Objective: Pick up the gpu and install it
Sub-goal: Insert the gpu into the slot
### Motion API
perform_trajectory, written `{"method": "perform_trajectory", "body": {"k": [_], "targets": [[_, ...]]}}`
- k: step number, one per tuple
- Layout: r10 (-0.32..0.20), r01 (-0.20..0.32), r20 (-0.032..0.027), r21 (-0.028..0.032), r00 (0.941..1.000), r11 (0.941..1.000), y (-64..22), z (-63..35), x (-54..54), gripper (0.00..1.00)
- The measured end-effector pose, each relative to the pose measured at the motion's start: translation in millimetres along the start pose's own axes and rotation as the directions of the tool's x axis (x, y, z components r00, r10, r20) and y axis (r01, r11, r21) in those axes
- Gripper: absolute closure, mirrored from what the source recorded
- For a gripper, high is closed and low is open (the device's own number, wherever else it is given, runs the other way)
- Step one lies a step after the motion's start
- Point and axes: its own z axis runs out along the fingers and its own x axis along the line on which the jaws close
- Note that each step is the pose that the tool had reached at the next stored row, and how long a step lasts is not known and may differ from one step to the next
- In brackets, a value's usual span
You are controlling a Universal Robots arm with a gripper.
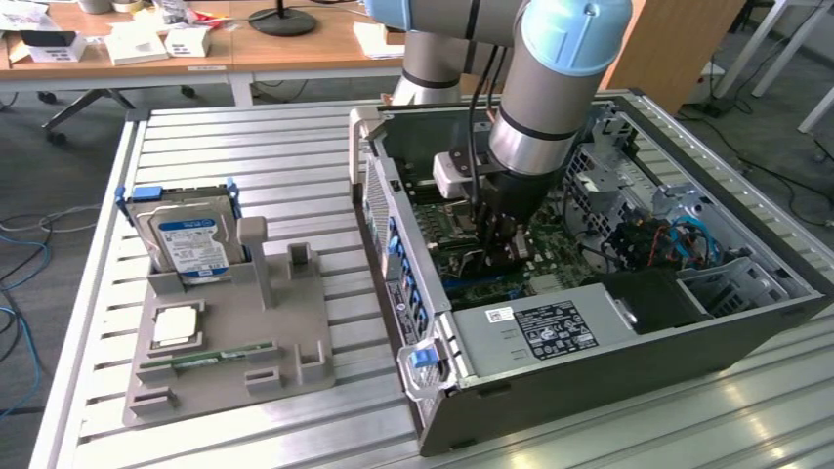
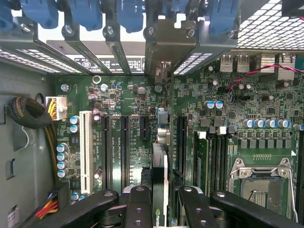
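Item: my gripper [image 2: 159, 199], fingers clamped on the gpu [image 2: 160, 166], held edge-on above the motherboard [image 2: 133, 142] inside the open computer case [image 1: 729, 332]; seemingly over a slot, contact unclear.

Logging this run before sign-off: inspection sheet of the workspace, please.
Surface: slatted metal table, bare in places.
Job's things: gpu held edge-on over the motherboard inside the open PC case.
Clutter: grey fixture holding a hard drive, a CPU and a RAM stick.
End effector: end effector shut on the gpu.
Cables: blue cables in the case; a sleeved bundle by the board.
Surroundings: wooden desks behind, floor cables.
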Motion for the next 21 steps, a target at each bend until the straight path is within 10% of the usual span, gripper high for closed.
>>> {"method": "perform_trajectory", "body": {"k": [21], "targets": [[0.0, 0.0, -0.0008, 0.0007, 1.0, 1.0, 0.0, 1.0, 0.2, 0.73]]}}
